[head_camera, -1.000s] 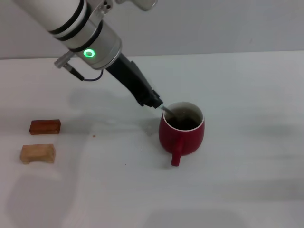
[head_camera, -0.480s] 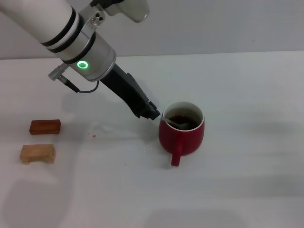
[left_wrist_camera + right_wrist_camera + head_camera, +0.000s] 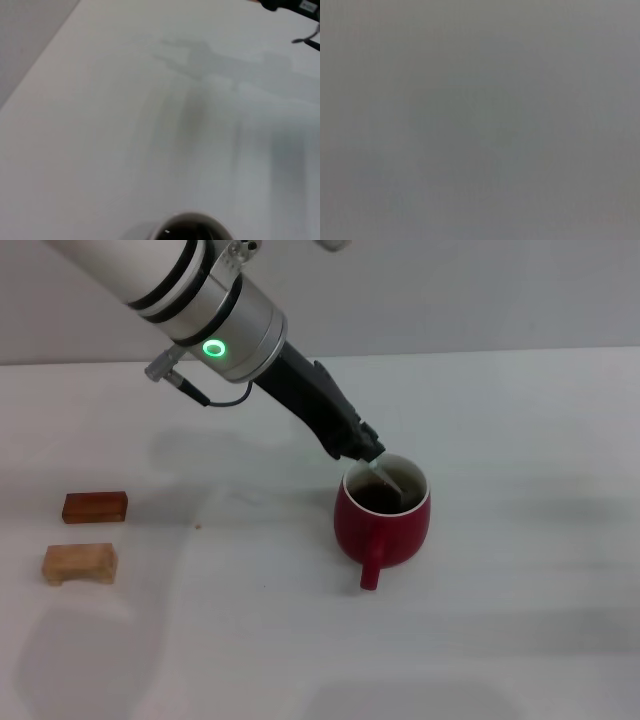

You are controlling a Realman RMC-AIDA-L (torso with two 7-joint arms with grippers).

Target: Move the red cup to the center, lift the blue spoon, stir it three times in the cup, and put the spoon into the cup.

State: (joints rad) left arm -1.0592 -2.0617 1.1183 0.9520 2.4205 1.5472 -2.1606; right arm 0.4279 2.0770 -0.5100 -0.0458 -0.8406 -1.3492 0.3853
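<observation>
Cup [image 3: 383, 520] at the table [image 3: 520, 440] centre, spoon [image 3: 388, 476] dipped in its dark liquid.
Spoon handle is gripped by the left hand [image 3: 368, 452] above the rim's far-left side.

A glazed, glossy red ceramic cup [image 3: 385, 523] is sitting on a smooth, matt white bench [image 3: 520, 590], its white inner wall shining around dark liquid. A slim blue spoon [image 3: 389, 476], pale and smooth like plastic at the handle, is leaning into it from the matt black left end effector [image 3: 368, 453]. Behind that, the arm's brushed-metal collar is gleaming below glossy white casing banded in black. Two small blocks are lying at the bench's left side: one reddish-brown block [image 3: 95, 507] with a slightly polished wood look, one pale block [image 3: 79, 563] of raw, unfinished-looking wood.
</observation>
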